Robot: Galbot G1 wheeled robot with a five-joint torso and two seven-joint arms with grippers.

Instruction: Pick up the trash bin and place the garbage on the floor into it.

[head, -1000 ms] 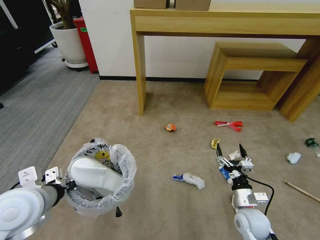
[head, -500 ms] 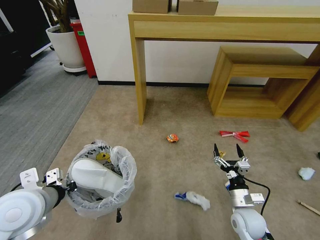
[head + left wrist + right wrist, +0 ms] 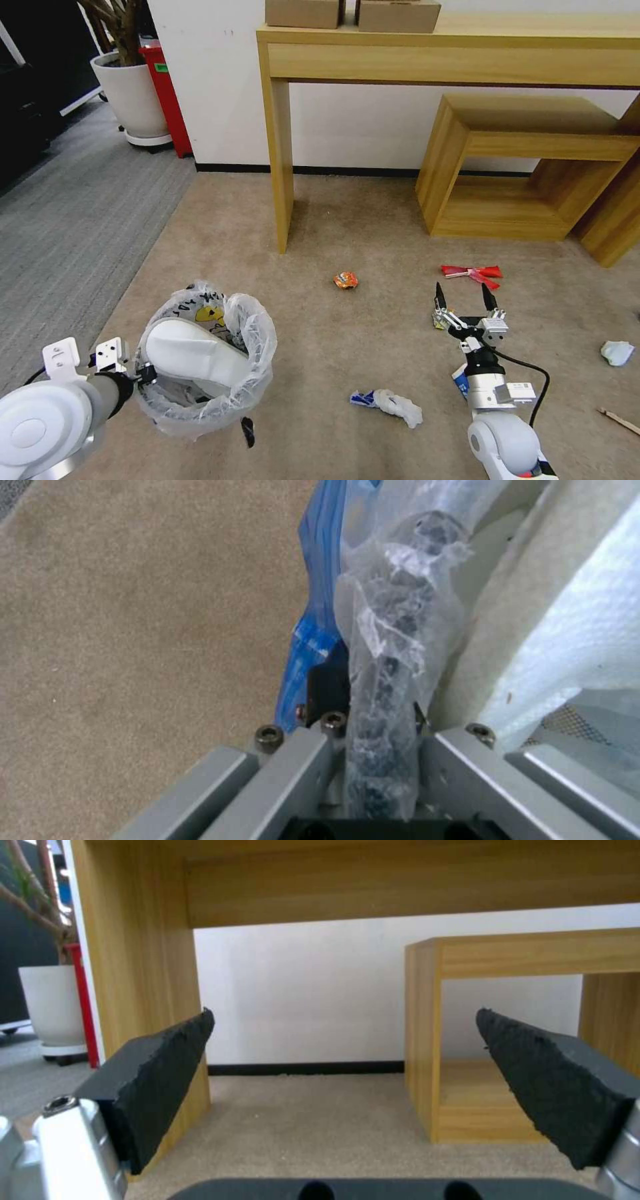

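**Bin held at left, right tool open over the litter**

The left tool (image 3: 137, 375) is clamped on the rim of the bin (image 3: 253, 373), holding it at the robot's front left over the floor (image 3: 320, 220). The left wrist view shows the bagged rim (image 3: 390, 680) pinched between the jaws. A white slipper (image 3: 193, 350) lies inside the bin, poking up across its mouth.

The right tool (image 3: 467, 300) hangs above the floor at front right, pointing forward with its jaws spread wide and nothing between them; its pads (image 3: 160, 1085) frame the wall and the wooden furniture ahead.

Litter is scattered on the floor: an orange packet (image 3: 345, 280) near the middle, red wrappers (image 3: 472, 272) just beyond the right tool, a crumpled white paper with a blue scrap (image 3: 390, 403) between the bin and the right arm, another white wad (image 3: 617, 352) far right, and a wooden stick (image 3: 620, 419) at the right edge.
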